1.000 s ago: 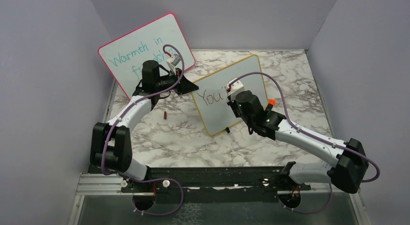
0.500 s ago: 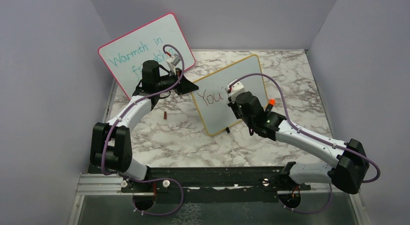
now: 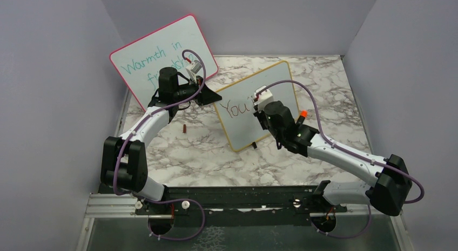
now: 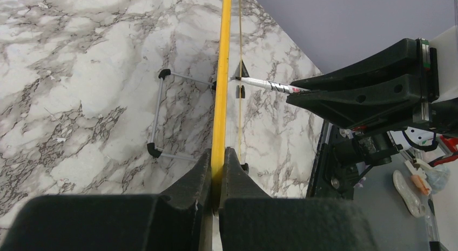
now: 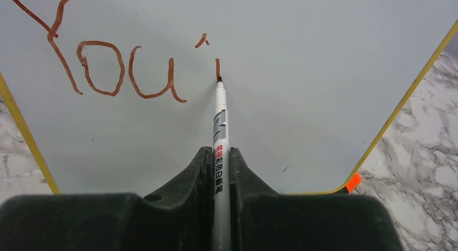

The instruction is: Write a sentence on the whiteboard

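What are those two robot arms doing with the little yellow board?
They are writing on it. The left fingers pinch the whiteboard by its yellow edge. The right fingers grip a marker, its tip touching the board. So far the sentence reads "You'" plus one short stroke.

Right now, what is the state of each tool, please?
Left tool: closed on the yellow-framed rectangular whiteboard.
Right tool: closed on the white marker pen.

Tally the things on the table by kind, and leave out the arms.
Whiteboards: 2, the pink-framed whiteboard and the yellow-framed whiteboard
Markers: 1, the marker
Small pieces: 2, the dark red piece and the orange piece
Total: 5
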Available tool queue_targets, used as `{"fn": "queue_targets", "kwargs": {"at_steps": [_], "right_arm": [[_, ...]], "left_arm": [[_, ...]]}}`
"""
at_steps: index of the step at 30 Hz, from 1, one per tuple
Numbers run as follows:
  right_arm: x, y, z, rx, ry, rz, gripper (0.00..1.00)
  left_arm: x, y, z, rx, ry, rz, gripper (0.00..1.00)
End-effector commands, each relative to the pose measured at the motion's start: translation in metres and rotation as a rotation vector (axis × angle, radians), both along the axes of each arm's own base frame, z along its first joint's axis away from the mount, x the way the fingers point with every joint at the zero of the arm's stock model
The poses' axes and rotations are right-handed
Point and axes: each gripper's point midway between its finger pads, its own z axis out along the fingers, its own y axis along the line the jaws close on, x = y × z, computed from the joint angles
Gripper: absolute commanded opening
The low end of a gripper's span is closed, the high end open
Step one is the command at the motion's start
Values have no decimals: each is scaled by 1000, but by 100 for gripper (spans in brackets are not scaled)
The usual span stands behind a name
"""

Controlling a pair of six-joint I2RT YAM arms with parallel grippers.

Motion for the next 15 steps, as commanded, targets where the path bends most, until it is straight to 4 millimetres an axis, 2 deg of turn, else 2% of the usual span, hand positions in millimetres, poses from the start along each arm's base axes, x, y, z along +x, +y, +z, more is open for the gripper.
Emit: {"fn": "queue_targets", "kwargs": {"at_steps": [1, 8, 15], "right_arm": [[13, 2, 18, 35, -59, -28, 1], [18, 0, 23, 47, -74, -43, 1], [19, -5, 19, 42, -56, -66, 1]], "left_arm": [[-18, -6, -46, 66, 120, -60, 0], [-18, -6, -45, 66, 117, -61, 0], [-18, -6, -45, 67, 117, -59, 0]]}}
